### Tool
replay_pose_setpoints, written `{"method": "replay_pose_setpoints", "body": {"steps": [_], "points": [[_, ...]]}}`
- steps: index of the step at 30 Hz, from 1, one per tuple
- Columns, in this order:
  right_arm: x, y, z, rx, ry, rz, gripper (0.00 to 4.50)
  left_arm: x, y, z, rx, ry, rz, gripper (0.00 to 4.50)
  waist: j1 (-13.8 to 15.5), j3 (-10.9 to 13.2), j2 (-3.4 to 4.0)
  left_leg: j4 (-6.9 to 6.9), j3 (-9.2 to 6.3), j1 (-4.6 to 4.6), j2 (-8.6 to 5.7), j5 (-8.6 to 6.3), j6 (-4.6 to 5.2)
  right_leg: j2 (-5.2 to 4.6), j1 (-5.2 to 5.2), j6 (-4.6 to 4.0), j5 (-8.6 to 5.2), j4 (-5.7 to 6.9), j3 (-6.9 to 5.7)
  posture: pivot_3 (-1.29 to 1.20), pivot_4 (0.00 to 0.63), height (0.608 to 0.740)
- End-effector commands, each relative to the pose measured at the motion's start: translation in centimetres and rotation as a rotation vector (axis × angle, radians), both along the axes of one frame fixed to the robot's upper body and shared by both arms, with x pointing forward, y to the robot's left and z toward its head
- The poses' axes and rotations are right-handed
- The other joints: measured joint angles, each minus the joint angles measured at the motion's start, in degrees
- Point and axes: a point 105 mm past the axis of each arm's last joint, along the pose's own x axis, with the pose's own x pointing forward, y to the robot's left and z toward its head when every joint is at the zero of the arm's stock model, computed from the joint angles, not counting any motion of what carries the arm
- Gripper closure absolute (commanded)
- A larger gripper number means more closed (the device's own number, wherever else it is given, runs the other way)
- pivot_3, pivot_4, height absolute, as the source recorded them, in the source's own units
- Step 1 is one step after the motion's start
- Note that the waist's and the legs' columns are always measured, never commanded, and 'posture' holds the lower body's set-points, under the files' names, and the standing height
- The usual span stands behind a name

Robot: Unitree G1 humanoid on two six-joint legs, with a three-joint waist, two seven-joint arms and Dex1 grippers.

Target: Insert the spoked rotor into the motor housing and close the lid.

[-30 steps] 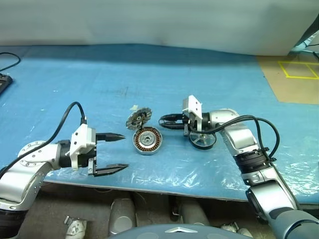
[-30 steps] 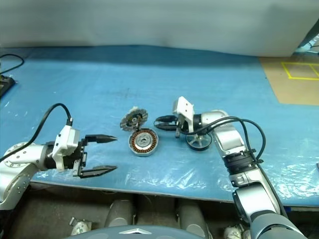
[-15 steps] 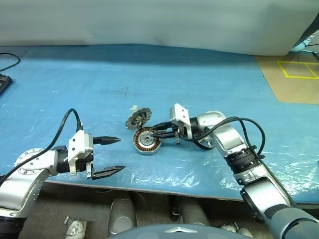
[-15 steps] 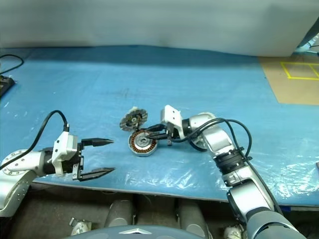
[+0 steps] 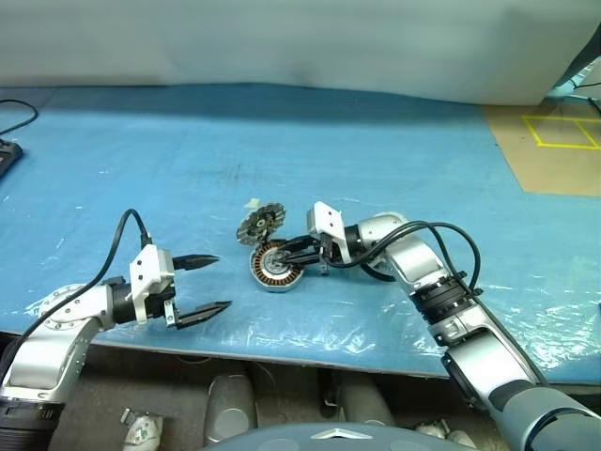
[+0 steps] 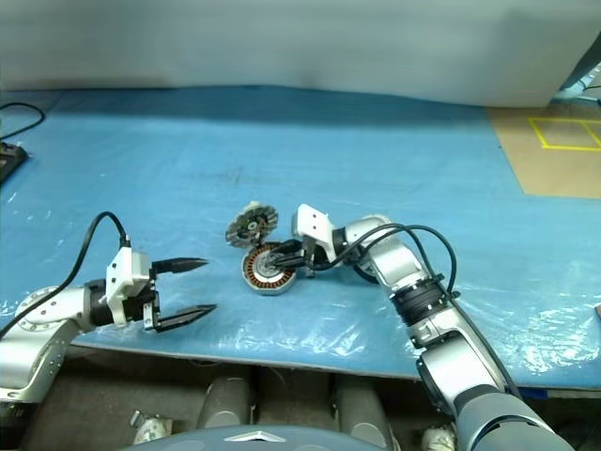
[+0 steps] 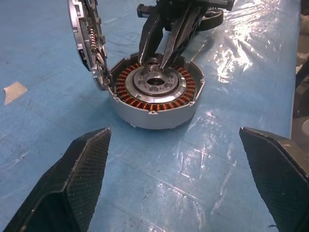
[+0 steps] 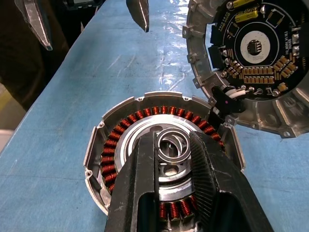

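The motor housing (image 5: 275, 269) lies flat on the blue table, its copper windings ringing a silver hub (image 7: 155, 82). The lid (image 5: 260, 224) stands on edge against the housing's far left side, its inner face showing a circuit board (image 8: 253, 48). My right gripper (image 8: 170, 141) reaches in from the right, tips low over the hub, shut on a small silver ring (image 8: 171, 145). The spoked rotor (image 7: 215, 15) lies behind that arm, mostly hidden. My left gripper (image 5: 223, 282) hovers open to the left of the housing, near the table's front edge, holding nothing.
Clear plastic sheeting (image 5: 376, 319) covers the blue table. A small white scrap (image 5: 252, 202) lies just beyond the lid. A black cable (image 5: 19, 117) runs at the far left. A brown patch of the table top with yellow tape (image 5: 562, 132) lies at the far right.
My right gripper has swung left and down, from beside the rotor to over the housing's hub. My left gripper has drifted slightly left and lower, still open.
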Motion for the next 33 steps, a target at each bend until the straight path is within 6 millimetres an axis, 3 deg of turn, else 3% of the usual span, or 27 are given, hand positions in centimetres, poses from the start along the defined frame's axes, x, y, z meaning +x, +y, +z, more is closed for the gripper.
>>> {"method": "replay_pose_setpoints", "body": {"steps": [1, 33], "points": [[0.0, 0.6, 1.0, 0.011, -0.044, 0.028, 3.95, 0.1, -0.3, 0.5, -0.006, -0.033, -0.009, 0.0, 0.0, 0.0, 0.0, 0.0, 0.0, 0.0, 0.0, 0.0, 0.0, 0.0, 0.0, 0.0, 0.0, 0.01, 0.0, 0.0, 0.15, 0.74], [-0.1, 0.9, 0.0, -0.021, -0.047, 0.047, 3.95, 0.3, -0.6, 0.5, 0.013, -0.04, 0.012, 0.0, 0.0, 0.0, 0.0, 0.07, 0.0, 0.09, 0.0, 0.0, 0.01, 0.0, 0.08, 0.0, 0.0, 0.07, 0.0, 0.0, 0.15, 0.74]]}}
